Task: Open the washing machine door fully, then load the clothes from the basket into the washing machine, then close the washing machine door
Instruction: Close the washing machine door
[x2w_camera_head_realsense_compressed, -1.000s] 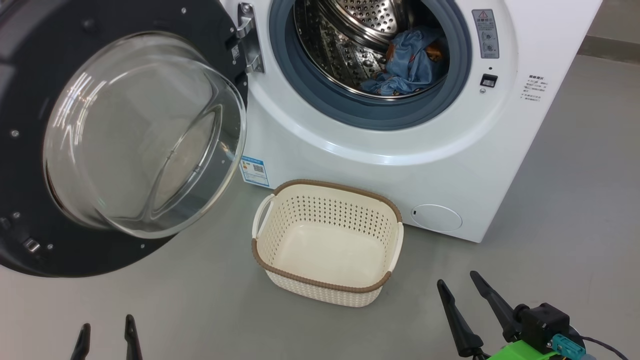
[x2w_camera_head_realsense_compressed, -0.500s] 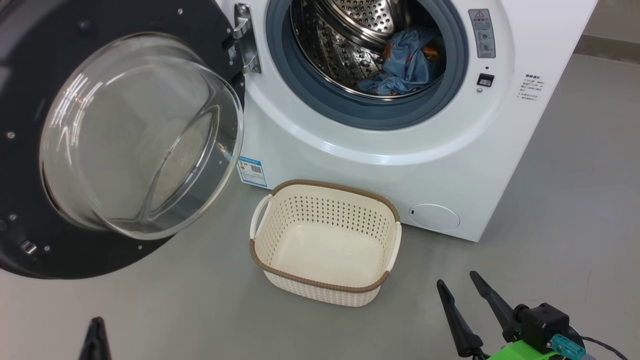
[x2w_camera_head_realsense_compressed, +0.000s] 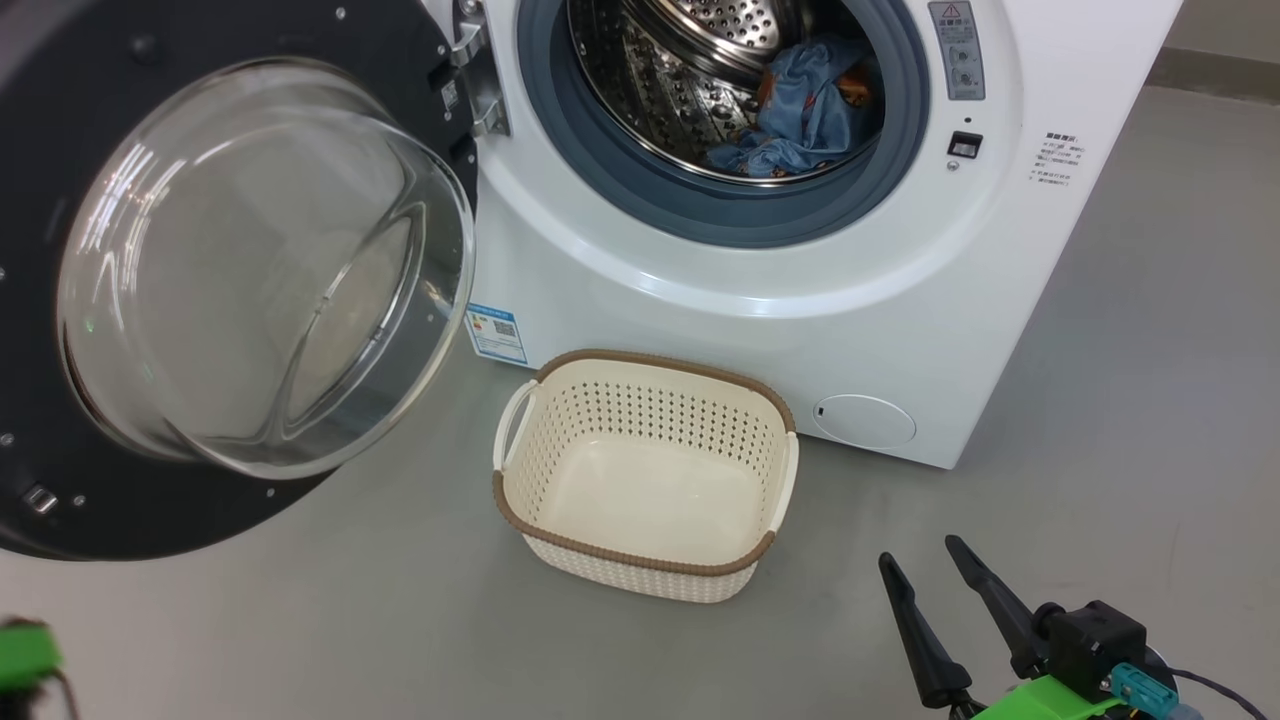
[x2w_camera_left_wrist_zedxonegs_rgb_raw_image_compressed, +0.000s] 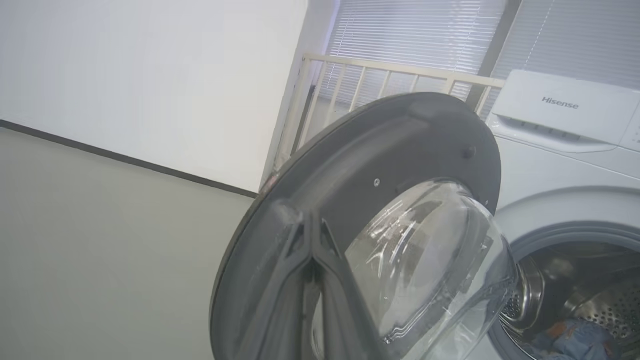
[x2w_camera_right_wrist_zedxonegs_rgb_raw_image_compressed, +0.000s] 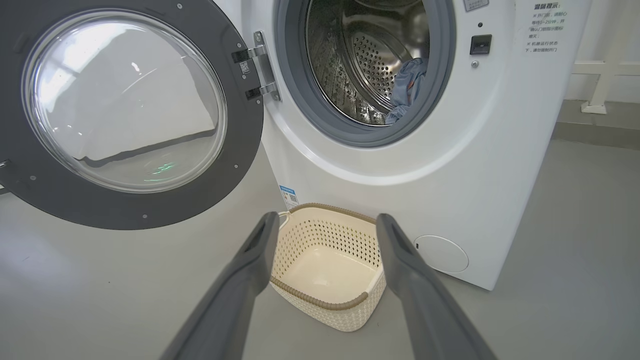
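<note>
The left claw (x2w_camera_left_wrist_zedxonegs_rgb_raw_image_compressed: 311, 240), open a second earlier, had closed on nothing in front of the washing machine door (x2w_camera_head_realsense_compressed: 250, 270), swung wide at left, glass bulging toward lower right. The right claw (x2w_camera_head_realsense_compressed: 918, 552) gaped. The clothes (x2w_camera_head_realsense_compressed: 800, 110) lay in the drum (x2w_camera_head_realsense_compressed: 660, 90), upper centre.

A smooth matte grey floor (x2w_camera_head_realsense_compressed: 1150, 350) spreads on every side, evenly lit and carrying only faint, soft shadows. At the far left stands a plain white wall (x2w_camera_left_wrist_zedxonegs_rgb_raw_image_compressed: 150, 75), which meets the floor along a thin dark skirting strip (x2w_camera_left_wrist_zedxonegs_rgb_raw_image_compressed: 125, 158). To its right, a cream-coloured slatted railing (x2w_camera_left_wrist_zedxonegs_rgb_raw_image_compressed: 400, 69) stands in front of windows covered by pale horizontal blinds (x2w_camera_left_wrist_zedxonegs_rgb_raw_image_compressed: 415, 30).
</note>
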